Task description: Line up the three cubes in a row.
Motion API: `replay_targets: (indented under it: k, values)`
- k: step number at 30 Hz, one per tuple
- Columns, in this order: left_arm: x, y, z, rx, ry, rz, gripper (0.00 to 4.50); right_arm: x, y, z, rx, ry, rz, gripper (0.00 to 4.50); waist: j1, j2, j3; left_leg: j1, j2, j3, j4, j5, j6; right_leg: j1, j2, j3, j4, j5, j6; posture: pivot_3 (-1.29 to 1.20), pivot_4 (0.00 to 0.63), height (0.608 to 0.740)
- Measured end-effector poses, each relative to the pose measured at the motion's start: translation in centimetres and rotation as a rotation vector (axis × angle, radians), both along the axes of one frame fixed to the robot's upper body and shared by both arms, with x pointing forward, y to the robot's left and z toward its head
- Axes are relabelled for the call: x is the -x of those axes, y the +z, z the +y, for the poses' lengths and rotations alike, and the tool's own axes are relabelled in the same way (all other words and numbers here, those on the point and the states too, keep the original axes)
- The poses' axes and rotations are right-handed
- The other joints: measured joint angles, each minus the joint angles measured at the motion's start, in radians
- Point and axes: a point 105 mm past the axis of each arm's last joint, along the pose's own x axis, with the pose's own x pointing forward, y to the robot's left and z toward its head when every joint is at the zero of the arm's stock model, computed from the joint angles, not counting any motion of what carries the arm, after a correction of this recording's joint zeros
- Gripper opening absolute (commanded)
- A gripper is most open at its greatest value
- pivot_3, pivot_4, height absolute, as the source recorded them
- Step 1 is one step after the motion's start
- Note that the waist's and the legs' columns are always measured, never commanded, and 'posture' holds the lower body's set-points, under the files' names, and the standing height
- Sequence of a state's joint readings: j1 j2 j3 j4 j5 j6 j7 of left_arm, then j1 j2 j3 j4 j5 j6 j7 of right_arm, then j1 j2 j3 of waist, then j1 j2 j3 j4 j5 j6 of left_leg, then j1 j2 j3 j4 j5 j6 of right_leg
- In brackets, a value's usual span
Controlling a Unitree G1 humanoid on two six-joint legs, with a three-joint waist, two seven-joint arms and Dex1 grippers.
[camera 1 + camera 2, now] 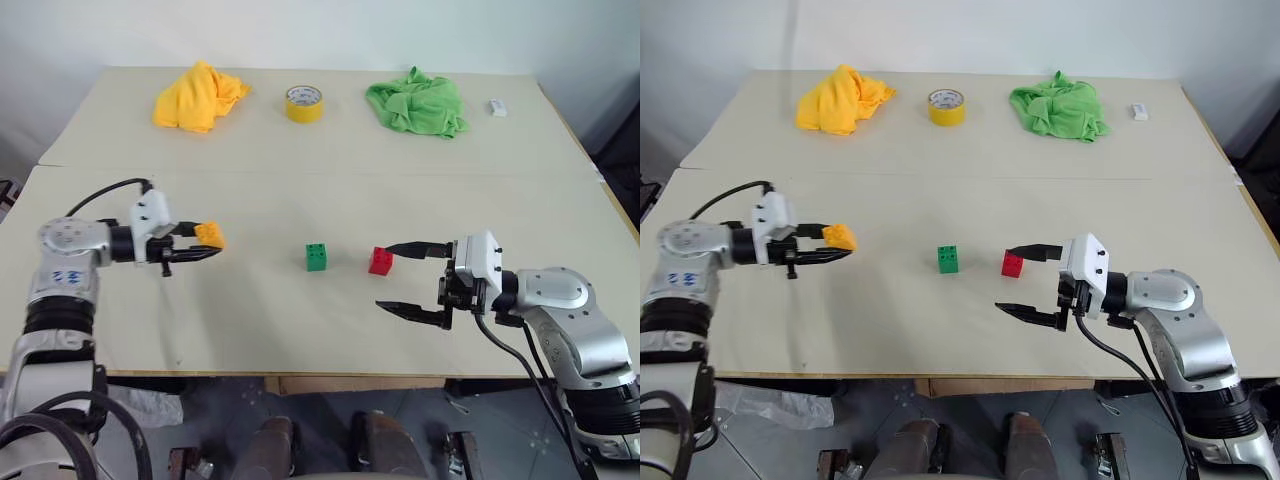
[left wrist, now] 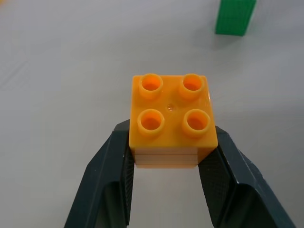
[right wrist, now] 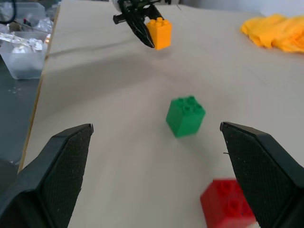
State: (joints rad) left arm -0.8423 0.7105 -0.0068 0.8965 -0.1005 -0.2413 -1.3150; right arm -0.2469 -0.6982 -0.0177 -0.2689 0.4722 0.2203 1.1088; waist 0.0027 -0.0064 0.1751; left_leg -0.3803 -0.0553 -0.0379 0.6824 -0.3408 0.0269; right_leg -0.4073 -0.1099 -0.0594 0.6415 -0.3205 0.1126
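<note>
Left end effector point(image 1: 205, 243) level over the table, clamped on the orange-yellow cube point(image 1: 210, 234); right end effector point(image 1: 402, 279) spread wide beside the red cube point(image 1: 380, 261).

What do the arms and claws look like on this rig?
Silver-grey rounded metal arm links with black joint rings and white wrist housings. Black cables loop along both. Left claw and right claw: two slim black tapered fingers with cross-hatched inner pads. Blue markings on the left arm.

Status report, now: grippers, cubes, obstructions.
Left gripper shut on orange cube. Right gripper open beside red cube. Green cube on table. Nothing blocking.
</note>
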Motion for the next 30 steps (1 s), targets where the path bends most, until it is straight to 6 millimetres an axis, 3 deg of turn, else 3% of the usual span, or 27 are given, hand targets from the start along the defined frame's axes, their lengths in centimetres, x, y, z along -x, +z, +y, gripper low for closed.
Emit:
replay_targets:
  k: [8,18,25,28,30]
  values:
    - [-0.3,-2.2,-3.1,-0.12,-0.164,0.105,1.61,0.3,0.6,-0.2,-0.009,-0.054,-0.029,4.5,-0.003,-0.001,0.001,0.0,0.0,0.004,0.0,0.001,0.001,-0.001,-0.001,-0.003,0.0,0.0,0.001,0.0,0.15,0.74]
    - [-0.9,-2.2,-4.5,-0.141,-0.19,0.083,1.61,1.1,0.5,-0.4,-0.026,-0.099,-0.023,4.5,0.012,-0.001,0.001,-0.002,-0.002,0.003,0.002,0.002,0.003,-0.001,-0.002,-0.004,0.0,0.001,0.002,0.0,0.15,0.74]
    - [-0.8,-2.3,-4.2,-0.16,-0.193,0.106,3.67,1.1,0.5,-0.4,-0.031,-0.104,-0.025,4.5,0.018,-0.001,0.001,-0.003,-0.002,0.003,0.002,0.002,0.003,-0.001,-0.002,-0.004,0.0,0.001,0.003,0.0,0.15,0.74]
    - [-0.6,-1.8,-3.2,-0.158,-0.184,0.108,4.48,1.0,0.6,-0.4,-0.031,-0.101,-0.028,4.5,0.017,-0.001,0.001,-0.003,-0.002,0.003,0.002,0.002,0.003,-0.002,-0.002,-0.004,0.0,0.001,0.003,0.0,0.15,0.74]
    - [-0.2,-0.7,-1.6,-0.132,-0.164,0.078,4.48,0.9,0.6,-0.5,-0.029,-0.084,-0.021,4.5,0.009,-0.002,0.001,-0.003,-0.002,0.003,0.002,0.002,0.003,-0.003,-0.002,-0.004,0.0,0.001,0.002,0.0,0.15,0.74]
